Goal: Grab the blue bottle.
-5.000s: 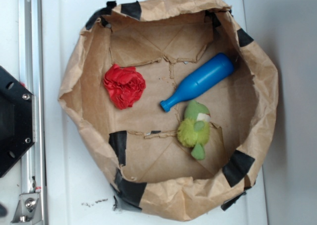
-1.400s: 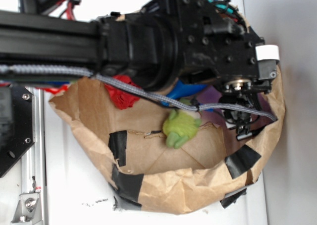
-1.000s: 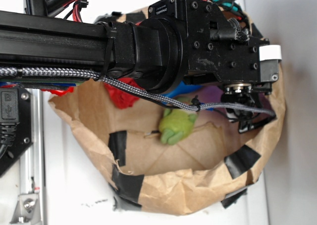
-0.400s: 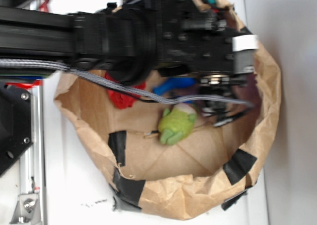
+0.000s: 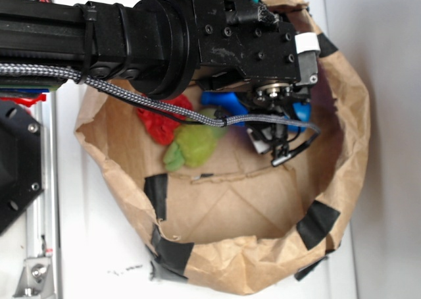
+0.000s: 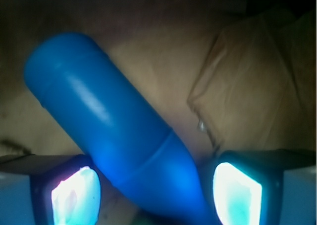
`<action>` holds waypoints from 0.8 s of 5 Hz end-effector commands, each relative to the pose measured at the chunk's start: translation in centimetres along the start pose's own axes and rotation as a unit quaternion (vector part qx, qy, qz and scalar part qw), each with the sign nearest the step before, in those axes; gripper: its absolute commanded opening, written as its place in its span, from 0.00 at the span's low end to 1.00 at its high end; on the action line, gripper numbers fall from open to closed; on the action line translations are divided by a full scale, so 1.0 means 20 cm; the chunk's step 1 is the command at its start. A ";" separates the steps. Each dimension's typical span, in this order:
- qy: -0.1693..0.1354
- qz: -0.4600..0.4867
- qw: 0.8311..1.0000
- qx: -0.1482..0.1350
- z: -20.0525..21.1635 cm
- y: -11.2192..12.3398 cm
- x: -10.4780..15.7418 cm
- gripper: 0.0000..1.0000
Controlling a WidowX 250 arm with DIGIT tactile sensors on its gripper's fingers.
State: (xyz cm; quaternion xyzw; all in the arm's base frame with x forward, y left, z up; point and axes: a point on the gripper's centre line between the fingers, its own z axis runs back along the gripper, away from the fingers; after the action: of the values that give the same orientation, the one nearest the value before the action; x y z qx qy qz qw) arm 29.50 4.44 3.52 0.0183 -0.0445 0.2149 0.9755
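Wrist view shows me the blue bottle (image 6: 114, 136) lying diagonally on the paper bag's floor (image 6: 247, 86), its narrowing end between my spread-open fingers (image 6: 74, 197), body stretching up-left.

The smooth blue bottle (image 6: 119, 136) lies on its side, diagonally across the brown paper floor.

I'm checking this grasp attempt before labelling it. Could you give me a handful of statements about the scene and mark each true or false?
1. The blue bottle lies between the two fingers of the gripper. True.
2. The bottle stands upright. False: it lies on its side on the brown paper.
3. The green plush toy sits outside the paper. False: it is inside, beside the red cloth ball.
4. The arm hides most of the bottle in the exterior view. True.
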 end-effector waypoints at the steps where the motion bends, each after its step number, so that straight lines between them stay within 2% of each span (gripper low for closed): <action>1: -0.014 0.016 1.000 0.011 -0.09 0.00 0.09 0.00; 4: -0.022 -0.004 1.000 0.001 -0.07 -0.02 0.08 0.00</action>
State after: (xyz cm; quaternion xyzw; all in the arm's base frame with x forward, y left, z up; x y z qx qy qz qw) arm 30.70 4.69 1.76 0.0250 -0.0548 0.2120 0.9754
